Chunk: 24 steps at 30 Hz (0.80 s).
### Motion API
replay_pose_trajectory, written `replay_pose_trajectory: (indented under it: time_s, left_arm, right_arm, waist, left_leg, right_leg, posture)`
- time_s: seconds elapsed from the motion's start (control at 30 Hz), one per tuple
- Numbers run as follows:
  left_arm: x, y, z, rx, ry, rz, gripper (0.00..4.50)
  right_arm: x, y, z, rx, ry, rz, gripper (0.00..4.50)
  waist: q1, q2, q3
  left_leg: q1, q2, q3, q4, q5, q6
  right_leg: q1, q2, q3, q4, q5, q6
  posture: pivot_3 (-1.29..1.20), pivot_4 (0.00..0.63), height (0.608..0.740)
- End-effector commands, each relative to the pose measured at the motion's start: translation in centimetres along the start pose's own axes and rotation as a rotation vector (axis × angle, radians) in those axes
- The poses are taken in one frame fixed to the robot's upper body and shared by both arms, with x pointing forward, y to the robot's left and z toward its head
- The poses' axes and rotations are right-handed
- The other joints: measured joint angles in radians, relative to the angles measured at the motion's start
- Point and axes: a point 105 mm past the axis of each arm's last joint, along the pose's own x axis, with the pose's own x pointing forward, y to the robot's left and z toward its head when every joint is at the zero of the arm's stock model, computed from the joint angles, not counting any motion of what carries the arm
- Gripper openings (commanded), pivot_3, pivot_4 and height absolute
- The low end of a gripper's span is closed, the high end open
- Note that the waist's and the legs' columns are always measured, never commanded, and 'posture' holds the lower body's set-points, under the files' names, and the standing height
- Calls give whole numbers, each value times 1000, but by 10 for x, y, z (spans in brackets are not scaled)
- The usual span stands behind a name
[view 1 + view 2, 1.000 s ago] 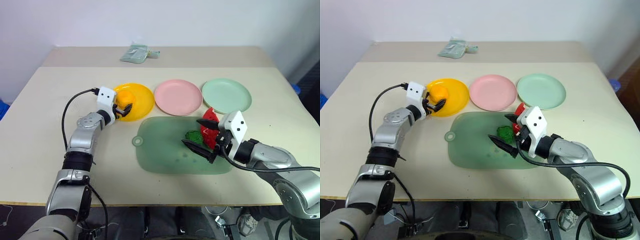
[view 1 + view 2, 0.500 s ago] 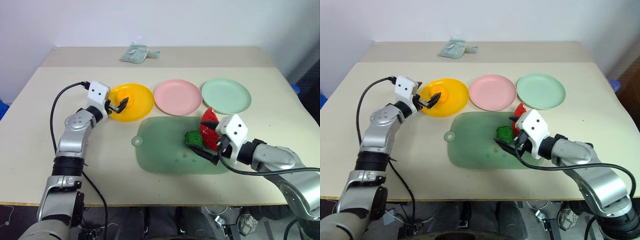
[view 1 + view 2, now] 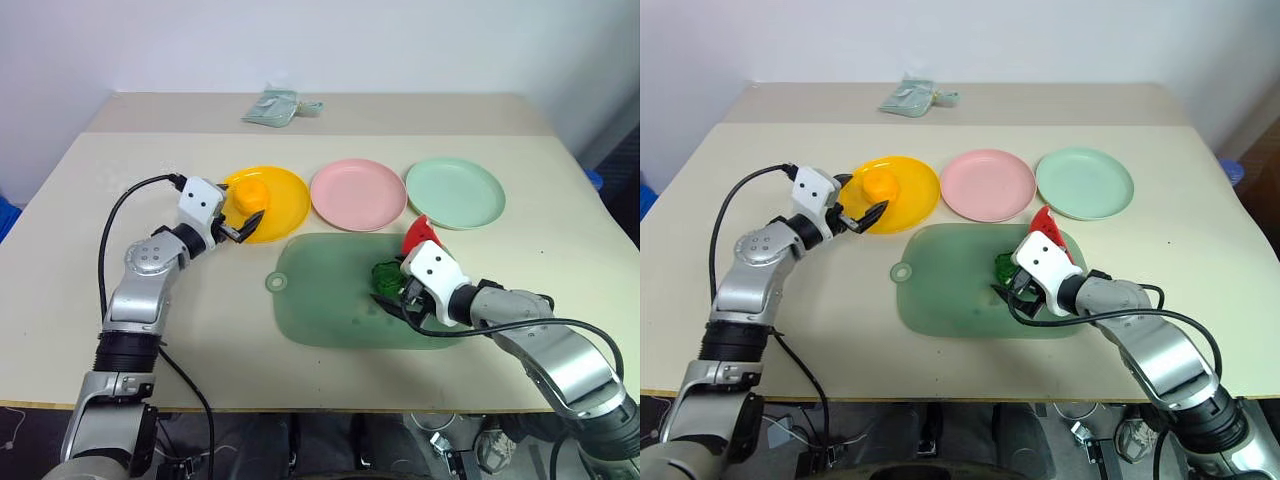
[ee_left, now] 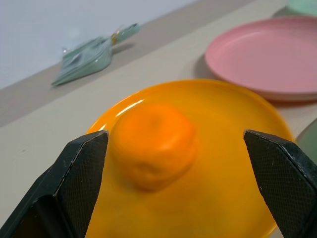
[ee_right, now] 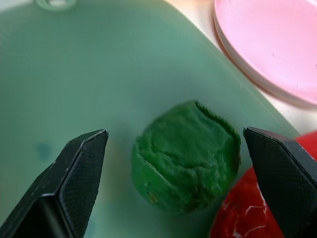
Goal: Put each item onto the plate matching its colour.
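The round orange fruit (image 3: 250, 193) sits on the yellow plate (image 3: 285, 205). My left gripper (image 3: 250, 228) is open at that plate's near left rim, a short way back from the fruit (image 4: 154, 144), which shows between its fingers without touching them. The pink plate (image 3: 358, 193) and mint green plate (image 3: 455, 192) are bare. The dark-green vegetable (image 5: 185, 153) lies on the green mat, touching the red watermelon wedge (image 3: 420, 234). My right gripper (image 3: 392, 296) is open and low over the mat, one finger on each side of the vegetable.
The large green mat (image 3: 320, 300) lies in front of the plates. A pale green packet (image 3: 278, 106) rests at the back of the table. A black cable loops from my left wrist over the table's left part.
My left gripper has drawn back from the orange fruit, leaving it on the yellow plate. My right gripper has sunk toward the mat and now straddles the green vegetable.
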Motion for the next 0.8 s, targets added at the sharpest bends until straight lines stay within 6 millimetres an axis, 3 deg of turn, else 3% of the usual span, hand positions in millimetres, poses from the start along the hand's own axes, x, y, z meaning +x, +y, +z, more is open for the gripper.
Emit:
replay_pose_trajectory:
  time_s: [0.03,0.13,0.27,0.37,0.4,0.47,0.53,0.63,0.77,0.8]
  left_arm:
    - [-5,-2,17,12,-66,-25,4500]
    - [-7,-10,20,5,-77,-69,4500]
    - [-12,-26,18,1,-70,-167,4500]
    - [-18,-48,17,-12,-67,-291,4500]
    - [-21,-57,17,-21,-65,-340,4500]
    - [-27,-77,18,-54,-56,-448,4500]
    - [-33,-92,17,-82,-43,-532,4500]
    - [-37,-105,16,-96,-32,-599,4500]
    - [-32,-116,23,-83,-66,-609,4500]
    - [-31,-118,25,-82,-73,-609,4500]
  right_arm:
    - [1,-1,10,-19,-30,-13,3684]
    - [1,3,18,-51,-61,-1,2354]
    - [-8,-1,59,-104,-222,0,2354]
    - [-14,-36,94,-52,-338,-145,2354]
    - [-17,-57,100,-38,-344,-237,2354]
    - [-26,-115,89,5,-256,-467,2354]
    - [-31,-153,68,56,-164,-596,2354]
    - [-23,-177,45,103,-111,-620,2354]
    - [-6,-193,19,158,-76,-586,2354]
    - [-3,-195,15,166,-72,-577,2731]
  waist:
    - [-1,0,0]
    - [-3,0,0]
    - [-6,0,0]
    - [-14,0,0]
    - [-20,0,0]
    - [-19,0,0]
    - [-16,0,0]
    - [-21,0,0]
    - [-33,2,0]
    - [-34,2,0]
  left_leg:
    - [0,0,0,0,0,0]
    - [0,0,0,0,0,0]
    - [0,0,0,0,0,0]
    - [0,0,0,0,0,0]
    - [0,0,0,0,0,0]
    - [0,0,0,0,0,0]
    - [0,0,0,0,0,0]
    - [0,-1,0,-1,0,0]
    - [0,-1,2,-3,1,-1]
    - [0,0,3,-3,1,-1]
  right_leg:
    - [0,0,0,0,0,0]
    - [0,0,0,0,0,0]
    - [0,0,0,0,0,0]
    - [-1,0,0,1,0,0]
    - [-1,0,0,1,0,0]
    - [-1,0,0,1,0,0]
    - [0,0,0,0,0,0]
    - [0,-1,0,-1,0,-1]
    - [-2,0,1,0,0,0]
    - [-2,0,1,0,0,0]
  posture:
    - [0,150,740]
    - [0,150,740]
    - [0,150,740]
    - [0,150,740]
    - [0,150,740]
    - [0,150,740]
    - [0,150,740]
    - [0,150,740]
    - [0,150,740]
    - [0,150,740]
